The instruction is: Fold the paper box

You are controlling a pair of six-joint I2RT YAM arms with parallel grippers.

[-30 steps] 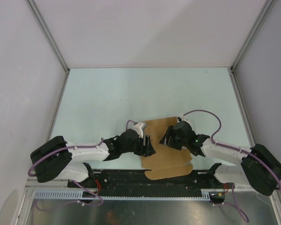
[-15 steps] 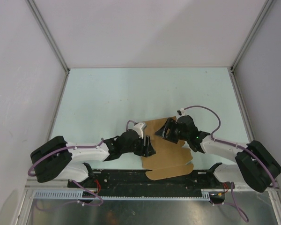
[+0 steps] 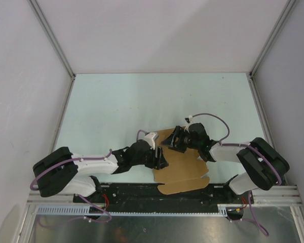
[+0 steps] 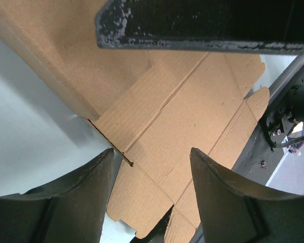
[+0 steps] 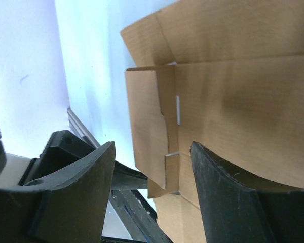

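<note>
**Item 1. Paper box** (image 3: 185, 164): plain brown die-cut sheet, mostly flat and not yet a box. It lies at the 6 o'clock edge of the pale table (image 3: 142, 101), between the two grippers. Its rounded tab (image 3: 185, 186) at 6 o'clock overhangs the black base rail (image 3: 137, 192). In the left wrist view one side panel (image 4: 50, 55) stands up off the table along a crease, and the rest lies flat.

**Item 2. Left gripper** (image 3: 161, 158): at the sheet's 9 o'clock edge. Its jaws are spread and pinch nothing. Cardboard shows through the gap between the fingers (image 4: 86, 192), and I cannot tell whether either finger touches it.

**Item 3. Right gripper** (image 3: 170, 143): over the sheet's 11 o'clock corner. Its jaws are likewise spread and hold nothing. Its wrist view looks down on a narrow slotted flap (image 5: 147, 116).

**Item 4. Risks, as judged:**
- Nothing pins the sheet. A push from either side would probably slide it across the smooth table rather than bend it at a crease.
- The overhanging tab could catch on the rail, or the sheet could slip off at 6 o'clock.
- The raised panel may spring back flat, since thin card holds a fold poorly until a tab is tucked.
- The two grippers work close together, so one closing or swinging could strike the other.
- A pinch away from a crease would dent the card.
</note>
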